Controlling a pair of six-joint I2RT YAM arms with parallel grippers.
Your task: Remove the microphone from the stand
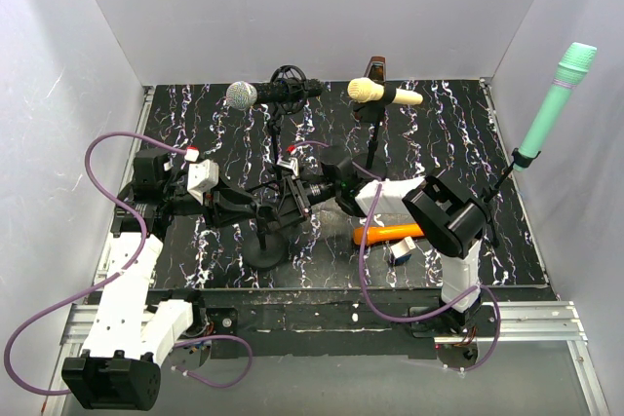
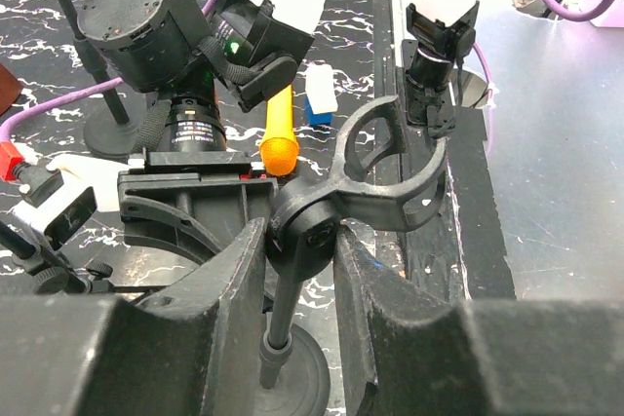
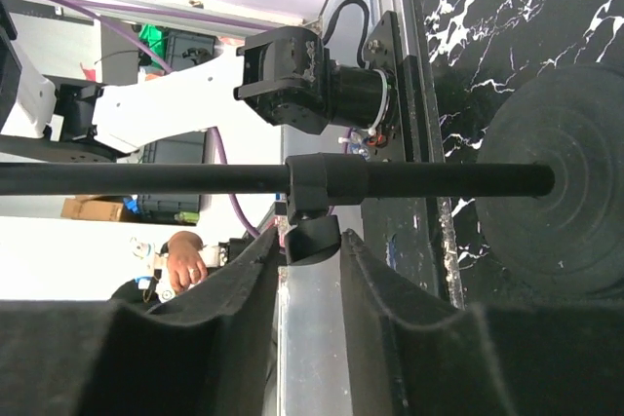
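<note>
Up close, pinched the stand point(image 2: 281, 314) at its swivel joint with the left gripper point(image 2: 304, 241), just under the empty clip point(image 2: 382, 177). Started closing on the pole's collar knob with the right gripper point(image 3: 312, 241), fingers either side. Spotted the orange microphone point(image 1: 390, 233) off the clip, flat on the table point(image 1: 458, 133) near the right arm.

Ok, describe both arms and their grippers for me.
Both the left arm and right arm have white shells between chunky black joint housings. Purple cables loop along each. The left gripper and right gripper have black moulded fingers; small red-and-white connectors sit near the wrists.
</note>
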